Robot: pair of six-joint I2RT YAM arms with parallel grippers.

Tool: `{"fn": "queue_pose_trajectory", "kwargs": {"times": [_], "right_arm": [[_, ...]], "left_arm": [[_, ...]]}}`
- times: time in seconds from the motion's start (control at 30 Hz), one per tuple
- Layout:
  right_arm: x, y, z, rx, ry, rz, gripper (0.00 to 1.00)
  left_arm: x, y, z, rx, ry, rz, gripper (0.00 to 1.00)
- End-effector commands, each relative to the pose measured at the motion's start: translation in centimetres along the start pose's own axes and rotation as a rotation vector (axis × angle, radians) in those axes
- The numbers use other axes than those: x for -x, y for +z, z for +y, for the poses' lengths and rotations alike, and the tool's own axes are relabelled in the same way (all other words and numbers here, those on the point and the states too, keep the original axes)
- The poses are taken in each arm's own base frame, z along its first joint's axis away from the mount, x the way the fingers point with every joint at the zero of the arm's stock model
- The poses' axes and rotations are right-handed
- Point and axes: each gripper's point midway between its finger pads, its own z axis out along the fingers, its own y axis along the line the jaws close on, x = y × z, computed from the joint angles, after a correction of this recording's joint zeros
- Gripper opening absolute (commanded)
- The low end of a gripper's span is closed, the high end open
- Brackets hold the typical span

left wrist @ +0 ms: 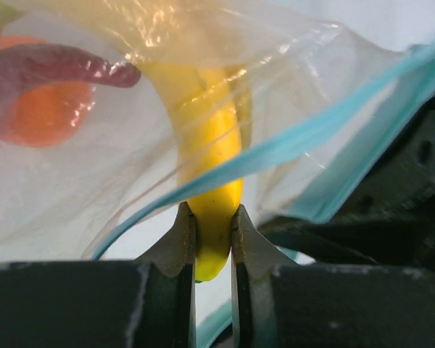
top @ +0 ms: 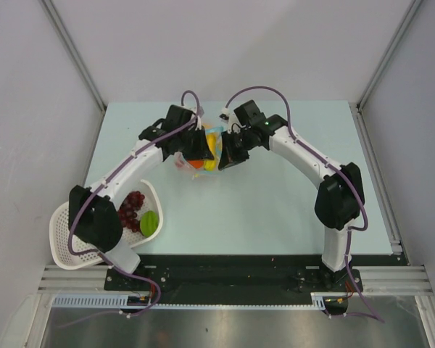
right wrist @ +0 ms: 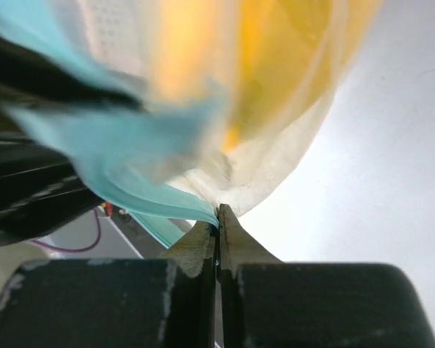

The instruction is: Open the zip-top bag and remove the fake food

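Left claw (left wrist: pixel 213 221) pinches the banana (left wrist: pixel 210 145), right claw (right wrist: pixel 218 214) clamps the bag (right wrist: pixel 268 170).

A pale mint-green table (top: pixel 275 210) sits between plain white walls (top: pixel 232 43). Aluminium rails (top: pixel 391 278) edge it, with a brushed steel panel (top: pixel 232 330) nearest.

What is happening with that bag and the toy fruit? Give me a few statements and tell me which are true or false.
1. The left fingers pinch the yellow banana piece at the bag's mouth. True.
2. The right fingers are spread wide and hold nothing. False: they are shut on the edge of the zip-top bag.
3. The grape bunch lies in the white basket. True.
4. The orange piece lies in the basket too. False: it is inside the bag; the basket holds the grapes and a green piece.
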Motion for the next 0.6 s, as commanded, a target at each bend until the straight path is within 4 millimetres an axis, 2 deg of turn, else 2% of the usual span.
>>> {"fn": "queue_pose_trajectory", "kwargs": {"times": [0.0,0.07,0.2,0.27,0.3,0.33,0.37,0.4,0.47,0.53,0.57], "right_arm": [[2.3,-3.1,0.2,-0.084,-0.077,-0.102,0.0],[2.9,-4.1,-1.1,-0.161,-0.074,-0.13,0.0],[4.0,-5.6,-2.3,-0.201,-0.062,-0.179,0.0],[4.6,-5.9,-2.4,-0.205,-0.064,-0.19,0.0],[4.7,-5.9,-2.4,-0.209,-0.067,-0.189,0.0],[5.0,-6.0,-2.1,-0.212,-0.08,-0.194,0.0],[4.7,-5.7,-2.6,-0.235,-0.083,-0.177,0.0],[4.7,-5.6,-2.3,-0.234,-0.097,-0.175,0.0],[4.7,-5.5,-1.2,-0.206,-0.121,-0.179,0.0],[4.2,-5.0,0.3,-0.183,-0.157,-0.169,0.0],[3.8,-5.1,0.9,-0.174,-0.164,-0.163,0.0]], "left_arm": [[1.6,-4.6,-3.1,-0.186,-0.142,-0.039,0.0],[1.6,-5.2,-2.5,-0.207,-0.179,-0.044,0.0],[-0.2,-5.8,-2.8,-0.294,-0.177,0.025,0.0],[-0.9,-6.5,-4.3,-0.394,-0.173,0.048,0.0],[-2.0,-6.2,-4.1,-0.407,-0.196,0.07,0.0],[-0.9,-7.5,-5.3,-0.475,-0.155,-0.009,0.0],[-1.0,-8.1,-6.0,-0.518,-0.184,-0.016,0.0],[-1.6,-8.0,-5.9,-0.536,-0.201,-0.023,0.0],[-0.8,-9.3,-6.6,-0.561,-0.244,-0.089,0.0],[-0.4,-9.0,-5.4,-0.497,-0.321,-0.141,0.0],[0.1,-9.6,-5.2,-0.474,-0.367,-0.178,0.0]]}}
